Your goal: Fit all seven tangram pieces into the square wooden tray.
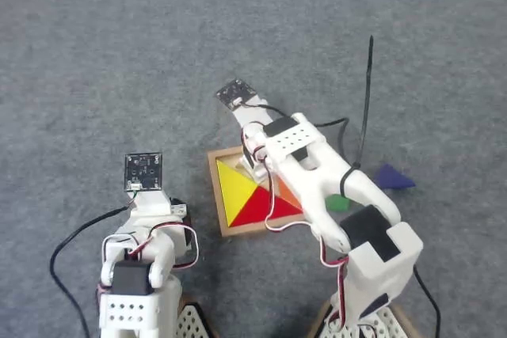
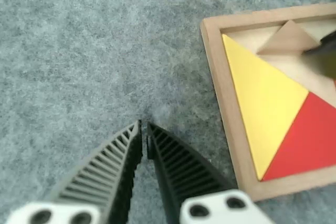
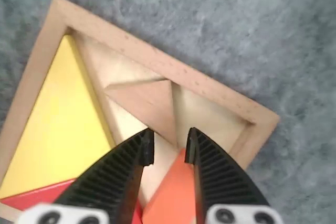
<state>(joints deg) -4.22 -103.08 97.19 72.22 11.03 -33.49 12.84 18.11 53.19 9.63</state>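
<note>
right wrist view has my right gripper (image 3: 169, 148) low over the square wooden tray (image 3: 157, 51), jaws a little apart. its tips are above the bare tray floor, just beside a corner of the plain wood triangle (image 3: 149, 100). an orange piece (image 3: 170, 198) lies under the fingers; i can't tell whether they touch it. the wood triangle sits in the far part of the tray, one side near the far rim.

my left gripper (image 2: 144, 127) hangs over the grey carpet (image 2: 79, 35) beside the tray's left rim, jaws drawn together with the tips almost meeting.

from the high view, the tray rests between the two arms with the right arm stretched across it. a big yellow triangle (image 1: 234, 187) lies along the tray's left wall. a red triangle (image 1: 265, 207) lies along the near wall, touching the yellow one edge to edge.

out on the carpet to the right, a green piece (image 1: 338, 203) sits near the tray, partly hidden by the right arm. a blue piece (image 1: 392, 177) lies farther out, well apart from the tray.
</note>
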